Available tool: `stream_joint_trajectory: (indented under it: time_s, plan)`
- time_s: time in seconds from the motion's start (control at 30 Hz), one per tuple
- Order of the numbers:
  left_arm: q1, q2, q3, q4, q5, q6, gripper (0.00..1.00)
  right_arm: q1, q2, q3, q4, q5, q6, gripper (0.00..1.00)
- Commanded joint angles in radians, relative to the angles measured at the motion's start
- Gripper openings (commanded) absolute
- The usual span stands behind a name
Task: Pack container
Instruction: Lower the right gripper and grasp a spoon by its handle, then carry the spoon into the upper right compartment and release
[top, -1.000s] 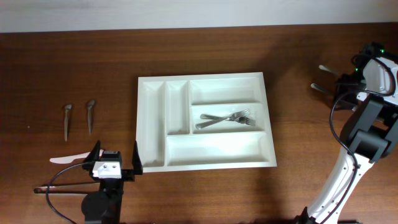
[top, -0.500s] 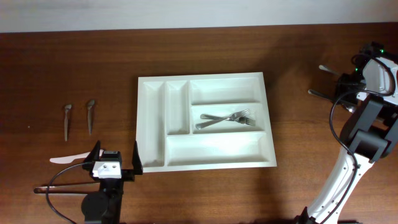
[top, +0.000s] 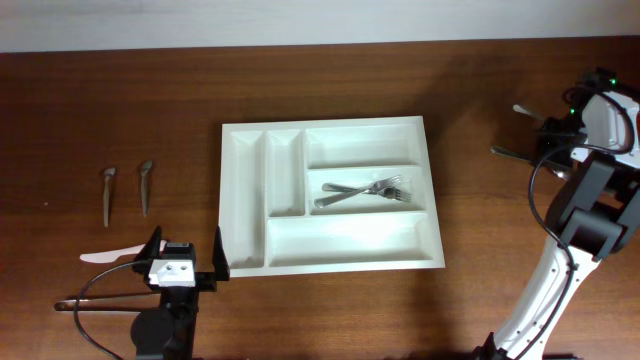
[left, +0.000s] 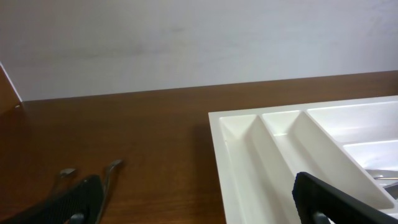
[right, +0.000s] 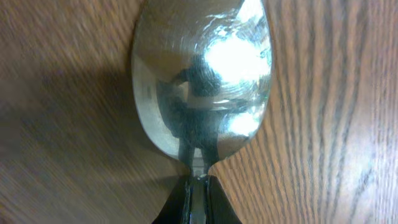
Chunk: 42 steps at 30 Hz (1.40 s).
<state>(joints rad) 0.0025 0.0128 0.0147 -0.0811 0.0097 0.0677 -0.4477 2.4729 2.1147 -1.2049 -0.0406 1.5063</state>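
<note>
Right claw (right: 198, 200) now clamped on spoon (right: 202, 81) neck, left claw (top: 187, 255) unchanged

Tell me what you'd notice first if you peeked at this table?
The big white container in the middle of the brown table grabs the eye first, with shiny forks lying crossed in its middle wide compartment. Next is the spoon, whose bowl fills the right wrist view, its neck pinched in the shut right gripper.
</note>
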Motion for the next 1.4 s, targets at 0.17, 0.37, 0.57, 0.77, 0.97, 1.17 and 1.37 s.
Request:
stream_joint_trajectory:
  time_s: [0.17,0.37,0.57,0.77,0.97,1.17,1.37]
  plan:
    - [0.005,-0.007,-0.006,-0.002,-0.007,0.019,0.99,0.132,-0.069,0.088,-0.039,-0.027,-0.045,0.04]
    - [0.005,-0.007,-0.006,-0.002,-0.007,0.019,0.99,0.22,-0.111,0.175,-0.079,-0.027,-0.06,0.04]
    - [0.005,-0.007,-0.006,-0.002,-0.007,0.019,0.99,0.311,-0.113,0.295,-0.209,-0.027,-0.089,0.04]
    - [0.005,-0.007,-0.006,-0.002,-0.007,0.019,0.99,0.444,-0.113,0.311,-0.282,-0.027,-0.088,0.04]
    - [0.005,-0.007,-0.006,-0.002,-0.007,0.019,0.99,0.581,-0.112,0.311,-0.283,-0.026,-0.043,0.04]
    - [0.005,-0.007,-0.006,-0.002,-0.007,0.019,0.99,0.687,-0.11,0.307,-0.282,-0.026,0.063,0.08]
    - [0.005,-0.007,-0.006,-0.002,-0.007,0.019,0.99,0.737,-0.109,0.276,-0.276,0.002,0.157,0.1]
